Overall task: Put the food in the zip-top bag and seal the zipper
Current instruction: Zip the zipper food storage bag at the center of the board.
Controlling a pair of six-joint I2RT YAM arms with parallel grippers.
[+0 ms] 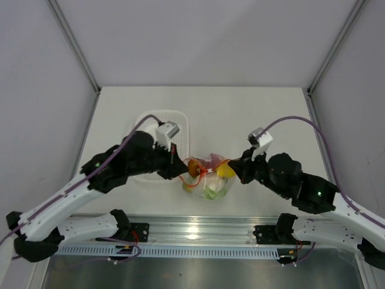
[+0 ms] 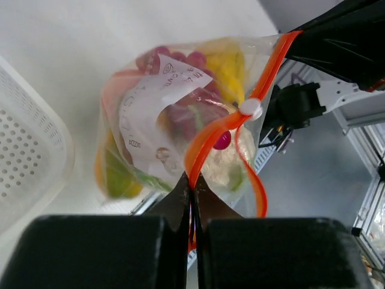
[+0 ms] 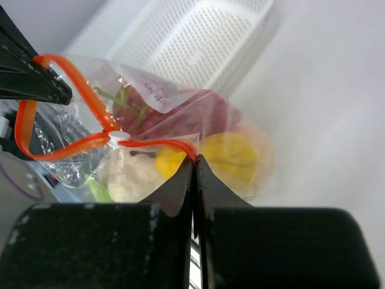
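Both grippers pinch the bag's mouth from opposite ends.

The left gripper [image 2: 192, 183] has its fingers pressed together on the orange-red zipper [image 2: 210, 135]. The right gripper [image 3: 195, 159] is likewise clamped on the strip at the opposite end. Both arms reach inward from the near corners, elbows bent, wrists angled toward each other. Between them is the zip-top bag [image 1: 207, 177], near the table [image 1: 252, 114] front edge and just beside the white basket [image 1: 157, 120]. A white slider [image 2: 249, 108] sits mid-strip. Inside the bag are grapes [image 2: 174, 60], a yellow fruit [image 3: 231, 156] and cauliflower [image 3: 123, 174].
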